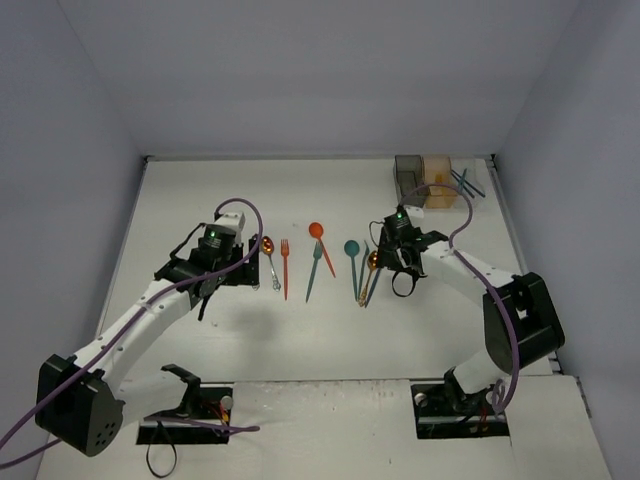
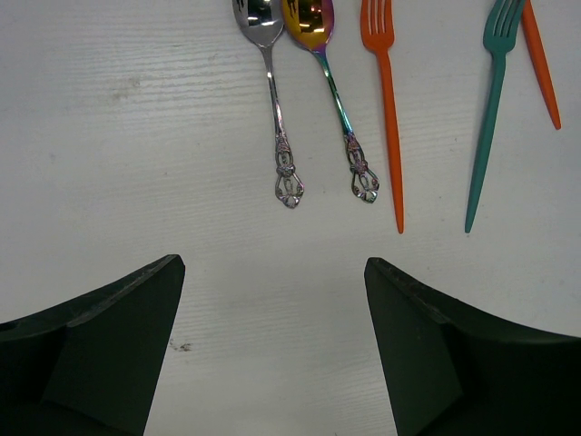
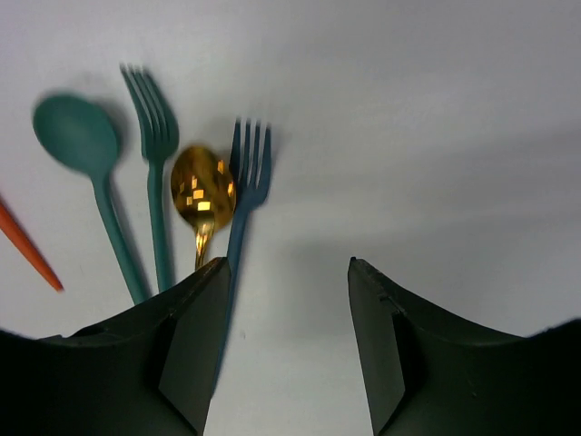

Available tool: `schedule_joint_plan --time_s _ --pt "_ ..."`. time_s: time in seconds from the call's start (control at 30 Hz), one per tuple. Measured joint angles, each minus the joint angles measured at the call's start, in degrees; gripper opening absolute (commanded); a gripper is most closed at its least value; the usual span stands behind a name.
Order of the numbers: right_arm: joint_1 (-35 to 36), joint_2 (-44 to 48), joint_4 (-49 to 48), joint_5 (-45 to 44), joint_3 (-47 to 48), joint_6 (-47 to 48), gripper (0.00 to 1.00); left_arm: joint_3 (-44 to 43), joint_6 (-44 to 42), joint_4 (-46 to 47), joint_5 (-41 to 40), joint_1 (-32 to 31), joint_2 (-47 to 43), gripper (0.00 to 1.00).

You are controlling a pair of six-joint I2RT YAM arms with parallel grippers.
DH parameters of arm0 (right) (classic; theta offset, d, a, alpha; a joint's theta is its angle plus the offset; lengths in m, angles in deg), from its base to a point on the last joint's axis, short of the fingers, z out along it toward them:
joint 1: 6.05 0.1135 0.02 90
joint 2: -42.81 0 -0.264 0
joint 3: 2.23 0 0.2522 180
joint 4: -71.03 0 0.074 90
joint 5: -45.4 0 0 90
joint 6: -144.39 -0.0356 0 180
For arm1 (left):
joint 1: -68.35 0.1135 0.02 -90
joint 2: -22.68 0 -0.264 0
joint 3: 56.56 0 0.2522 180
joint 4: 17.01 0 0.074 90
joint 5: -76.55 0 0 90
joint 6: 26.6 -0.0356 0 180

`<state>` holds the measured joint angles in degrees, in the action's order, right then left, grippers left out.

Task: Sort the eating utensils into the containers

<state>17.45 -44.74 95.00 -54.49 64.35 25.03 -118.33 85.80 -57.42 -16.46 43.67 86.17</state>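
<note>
Your right gripper point(image 3: 287, 265) stood parted and empty beside a shiny gold spoon point(image 3: 201, 191) and a slim blue-grey fork point(image 3: 247, 168); your left gripper point(image 2: 274, 262) gaped wide too.

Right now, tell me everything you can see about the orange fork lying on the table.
The orange fork is a slim one-piece utensil, matte and plastic-looking, with a short tined head and a long thin handle tapering to a point. It lies flat on the white table, tines toward the far side, between an iridescent gold spoon and a teal fork, touching neither.
</note>
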Motion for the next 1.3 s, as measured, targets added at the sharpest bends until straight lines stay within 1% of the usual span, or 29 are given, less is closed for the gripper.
schedule_joint_plan --time_s 0.1,0.2,0.4,0.57,0.8,0.87,0.97,1.13,1.3 --pt "5.25 0.34 -0.82 -0.19 -4.65 -5.4 0.49 0.0 -0.64 -0.17 0.02 0.0 -0.31 0.78" --pt "7.41 0.55 -2.57 -0.62 -6.6 -9.5 0.47 0.0 -1.27 -0.73 -0.12 0.0 -1.16 0.78" --pt "7.64 0.55 -4.81 -2.89 -8.02 -14.18 0.43 0.0 -2.23 -1.0 -0.96 0.0 -4.04 0.78" --pt "7.68 0.11 -6.02 -4.91 -8.05 -15.55 0.4 0.0 -2.24 -0.91 -1.11 0.0 -4.47 0.78" --pt "7.79 -3.54 -7.62 -6.08 -7.87 -16.01 0.35 0.0 -2.23 -0.37 -1.44 0.0 -4.45 0.78" --pt "8.01 -3.67 -7.64 -6.42 -7.87 -15.95 0.32 0.0 -2.22 -0.28 -1.53 0.0 -4.45 0.78" --pt "8.05 -3.75 -7.67 -6.85 -7.92 -15.8 0.17 0.0 -2.23 -0.09 -1.62 0.0 -4.45 0.78" --pt "7.64 -3.21 -7.69 -7.48 -8.62 -14.64 0.0 0.0 -2.22 -0.05 -1.95 0.0 -4.49 0.78" --pt "4.72 -0.29 -5.01 -7.83 -7.97 -8.92 0.0 0.0 -2.22 -0.03 -2.0 0.0 -4.6 0.78"
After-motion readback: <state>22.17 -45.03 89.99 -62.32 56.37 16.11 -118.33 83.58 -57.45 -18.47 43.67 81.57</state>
